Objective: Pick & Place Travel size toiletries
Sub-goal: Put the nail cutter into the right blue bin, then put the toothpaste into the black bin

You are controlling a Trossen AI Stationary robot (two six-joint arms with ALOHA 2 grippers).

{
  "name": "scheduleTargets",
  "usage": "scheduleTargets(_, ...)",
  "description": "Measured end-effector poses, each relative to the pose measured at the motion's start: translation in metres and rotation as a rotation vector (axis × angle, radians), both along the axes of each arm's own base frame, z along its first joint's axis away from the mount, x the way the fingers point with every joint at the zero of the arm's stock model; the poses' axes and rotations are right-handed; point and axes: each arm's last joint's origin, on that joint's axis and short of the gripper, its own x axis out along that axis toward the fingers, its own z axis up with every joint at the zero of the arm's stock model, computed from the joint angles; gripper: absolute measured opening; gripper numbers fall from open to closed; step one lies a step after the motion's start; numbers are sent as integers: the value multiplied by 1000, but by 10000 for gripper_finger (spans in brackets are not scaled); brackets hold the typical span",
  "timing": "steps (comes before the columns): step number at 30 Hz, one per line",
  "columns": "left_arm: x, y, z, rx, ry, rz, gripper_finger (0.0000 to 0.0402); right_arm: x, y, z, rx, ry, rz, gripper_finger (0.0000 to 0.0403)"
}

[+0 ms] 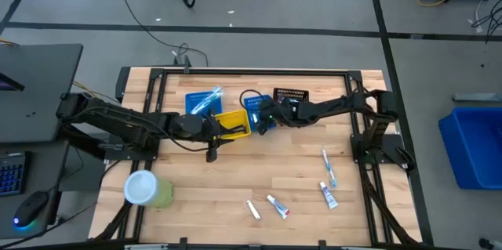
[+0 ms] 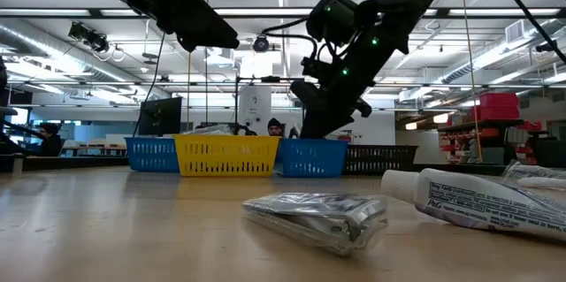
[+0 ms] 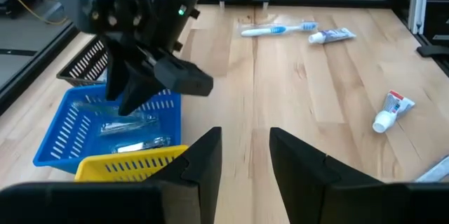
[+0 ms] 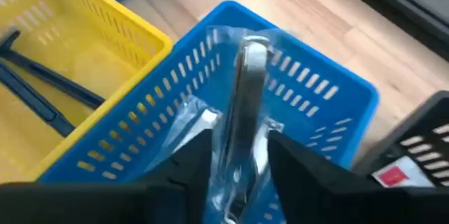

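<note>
My right gripper (image 4: 238, 164) hangs over the small blue bin (image 4: 309, 104), opening to let go of a clear packet with a silvery metal item inside (image 4: 247, 76). In the left wrist view, more clear packets (image 3: 130, 131) lie on that bin's floor. Dark blue razors (image 4: 42, 87) lie in the yellow bin (image 1: 233, 123). On the bare wood lie a toothbrush (image 1: 329, 167), two marked tubes (image 1: 328, 196) (image 1: 278, 205) and a clear packet (image 1: 253, 209). My left gripper (image 3: 245, 161) is open and holds nothing, just on the near side of the yellow bin. My right gripper lets go of the clear packet between its two fingers at the packet's near end (image 4: 242, 136). The fingers come from above, slanting down toward the bin. The packet sticks out past the fingertips, over the inside of the small blue bin.
A larger blue bin (image 1: 202, 101) and a black bin (image 1: 290, 96) stand in the same row at the table's far side. A big green cylinder with a white lid (image 1: 145, 189) stands near the left front. In the low view, a wrapped packet (image 2: 318, 213) lies close to the camera.
</note>
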Motion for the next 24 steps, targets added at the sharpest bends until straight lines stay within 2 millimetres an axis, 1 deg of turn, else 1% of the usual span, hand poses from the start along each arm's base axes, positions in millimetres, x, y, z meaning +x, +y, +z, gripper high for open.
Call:
scheduleTargets(2, 0, 0, 0, 0, -1, 1, 127, 1, 1, 6, -2, -14, 9, 176)
scheduleTargets(4, 0, 0, 0, -1, -2, 1, 127, -1, 7, 13, 16, -25, 44, 194)
scheduleTargets(6, 0, 0, 0, -1, -3, 1, 127, -2, 18, 20, 53, -33, 108, 207)
scheduleTargets(8, 0, 0, 0, -1, -3, 1, 127, -4, 35, 29, 103, -57, 169, 213)
scheduleTargets(11, 0, 0, 0, -1, -3, 1, 127, -7, 69, 42, 127, -90, 268, 210)
scheduleTargets(13, 0, 0, 0, -1, -3, 1, 127, -9, 94, 47, 153, -115, 320, 202)
scheduleTargets(15, 0, 0, 0, -1, -3, 1, 127, -15, 122, 49, 222, -117, 371, 194)
scheduleTargets(19, 0, 0, 0, -1, -5, 1, 127, -25, 173, 44, 400, -118, 430, 189)
scheduleTargets(22, 0, 0, 1, -1, -8, 2, 127, -36, 205, 37, 441, -81, 482, 196)
scheduleTargets(24, 1, 0, 1, -11, -14, 6, 127, -44, 219, 32, 431, -42, 507, 204)
